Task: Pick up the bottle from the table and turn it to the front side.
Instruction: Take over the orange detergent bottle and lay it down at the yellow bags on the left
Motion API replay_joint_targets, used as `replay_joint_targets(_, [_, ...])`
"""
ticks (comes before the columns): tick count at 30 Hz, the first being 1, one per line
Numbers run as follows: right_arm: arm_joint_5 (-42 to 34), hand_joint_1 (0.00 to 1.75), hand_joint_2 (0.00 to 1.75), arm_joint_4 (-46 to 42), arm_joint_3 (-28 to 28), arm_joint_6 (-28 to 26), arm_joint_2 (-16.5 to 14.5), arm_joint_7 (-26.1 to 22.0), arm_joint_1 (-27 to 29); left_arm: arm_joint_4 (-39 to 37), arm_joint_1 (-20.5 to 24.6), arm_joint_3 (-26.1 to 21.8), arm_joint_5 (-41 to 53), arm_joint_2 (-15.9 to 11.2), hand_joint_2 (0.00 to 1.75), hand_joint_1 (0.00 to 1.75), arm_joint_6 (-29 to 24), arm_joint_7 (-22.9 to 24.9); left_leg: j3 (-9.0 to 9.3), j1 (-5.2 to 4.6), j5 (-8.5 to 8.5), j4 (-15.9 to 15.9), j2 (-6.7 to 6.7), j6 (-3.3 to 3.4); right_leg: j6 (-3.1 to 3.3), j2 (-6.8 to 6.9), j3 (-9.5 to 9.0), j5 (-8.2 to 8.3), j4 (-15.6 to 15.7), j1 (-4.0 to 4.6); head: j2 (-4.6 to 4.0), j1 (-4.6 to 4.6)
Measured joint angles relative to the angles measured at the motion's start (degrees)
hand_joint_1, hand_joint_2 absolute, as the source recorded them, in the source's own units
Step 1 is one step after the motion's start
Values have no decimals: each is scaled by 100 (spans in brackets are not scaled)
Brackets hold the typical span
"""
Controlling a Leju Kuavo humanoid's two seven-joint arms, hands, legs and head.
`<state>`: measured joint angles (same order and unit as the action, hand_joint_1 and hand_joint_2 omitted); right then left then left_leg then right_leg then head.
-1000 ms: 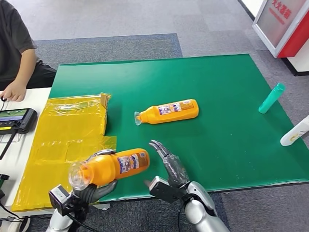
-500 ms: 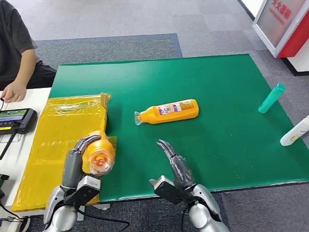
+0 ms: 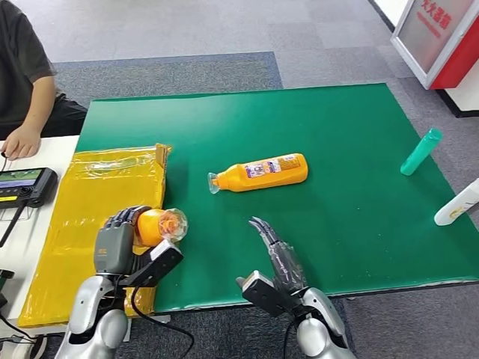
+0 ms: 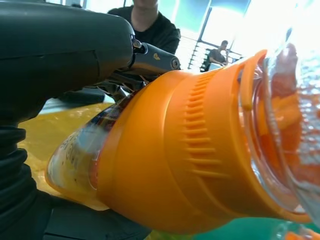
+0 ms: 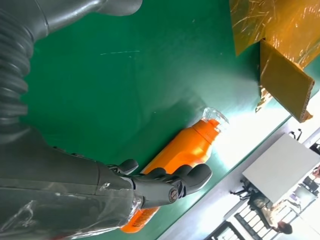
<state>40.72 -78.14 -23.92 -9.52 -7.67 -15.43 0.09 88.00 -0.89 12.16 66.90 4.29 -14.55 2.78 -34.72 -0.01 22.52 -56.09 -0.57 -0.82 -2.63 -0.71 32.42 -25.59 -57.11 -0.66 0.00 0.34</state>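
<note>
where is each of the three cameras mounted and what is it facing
Head view: high on the robot, facing forward and down at the green table mat; the left hand grips an orange plastic bottle with a clear cap, and the right hand hovers open.
Left wrist view: behind the left hand, close on the gripped bottle.
Right wrist view: behind the right hand, facing a second orange bottle lying on the mat.
Shared: the head view shows that lying bottle too.

bottle (image 3: 261, 171) mid-mat (image 3: 350, 224), bag (image 3: 107, 187) to its left
</note>
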Motion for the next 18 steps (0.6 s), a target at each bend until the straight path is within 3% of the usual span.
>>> replay_joint_targets(10, [28,0,175,0,61,69,-66,11,7,-450,434,-18,549,-157,175,173,384,588,5,0,-1,0,0,-1,0,0,-7,0,0,0,0,0])
replay_joint_targets(14, [28,0,175,10,66,95,-79,11,-9,-803,697,-19,933,-327,175,151,587,758,9,0,-4,0,0,-5,1,0,-10,1,-1,1,0,-1])
replay_joint_targets(18, [28,0,175,40,69,116,-82,14,-53,-1246,986,-7,1202,-513,175,143,809,828,16,1,-6,1,1,-8,4,-1,-14,2,-3,2,0,-1])
